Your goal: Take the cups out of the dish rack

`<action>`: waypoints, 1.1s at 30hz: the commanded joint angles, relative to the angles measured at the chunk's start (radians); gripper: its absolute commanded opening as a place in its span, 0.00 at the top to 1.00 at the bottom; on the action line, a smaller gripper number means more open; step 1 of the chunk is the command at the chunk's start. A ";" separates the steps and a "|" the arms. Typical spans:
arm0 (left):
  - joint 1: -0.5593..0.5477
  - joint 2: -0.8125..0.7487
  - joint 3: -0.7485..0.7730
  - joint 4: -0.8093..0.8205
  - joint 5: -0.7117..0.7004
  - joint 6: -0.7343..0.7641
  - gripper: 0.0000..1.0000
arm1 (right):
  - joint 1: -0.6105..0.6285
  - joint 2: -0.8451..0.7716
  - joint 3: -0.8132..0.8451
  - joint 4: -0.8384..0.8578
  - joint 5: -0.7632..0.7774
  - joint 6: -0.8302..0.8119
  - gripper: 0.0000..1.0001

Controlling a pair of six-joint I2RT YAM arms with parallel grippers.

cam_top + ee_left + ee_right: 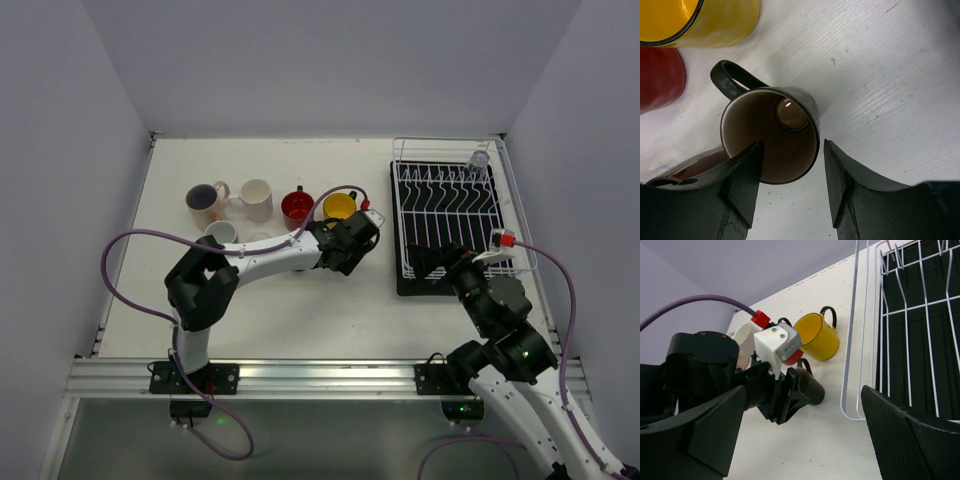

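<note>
A dark mug with a brown inside [771, 134] stands upright on the table, handle to the upper left. My left gripper [792, 167] is open just above it; the left finger [742, 182] overlaps its rim and the right finger [847, 187] is clear of it. The right wrist view shows this mug [812, 389] at the left gripper's tips. The white wire dish rack [450, 210] stands at the right with a clear glass [480, 158] at its far edge. My right gripper [433, 262] is open and empty over the rack's near left corner.
On the table stand a yellow mug [338, 206], a red mug [297, 208], a white mug [256, 198], a pale mug with a purple inside [205, 200] and another white mug [222, 232]. The rack's left rim [856, 340] lies just right of the dark mug.
</note>
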 commanded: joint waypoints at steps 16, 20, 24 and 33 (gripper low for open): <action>-0.008 -0.832 -0.291 0.207 -0.016 0.028 0.19 | -0.169 0.566 0.318 -0.002 0.298 -0.220 0.39; -0.008 -1.108 -0.453 0.208 -0.022 0.034 0.09 | -0.320 0.712 0.424 0.046 0.232 -0.244 0.41; -0.007 -1.334 -0.540 0.131 -0.016 0.032 0.02 | -0.432 0.873 0.547 0.069 0.217 -0.261 0.41; -0.007 -1.555 -0.715 0.175 -0.015 0.041 0.00 | -0.568 1.287 0.811 0.104 0.113 -0.301 0.34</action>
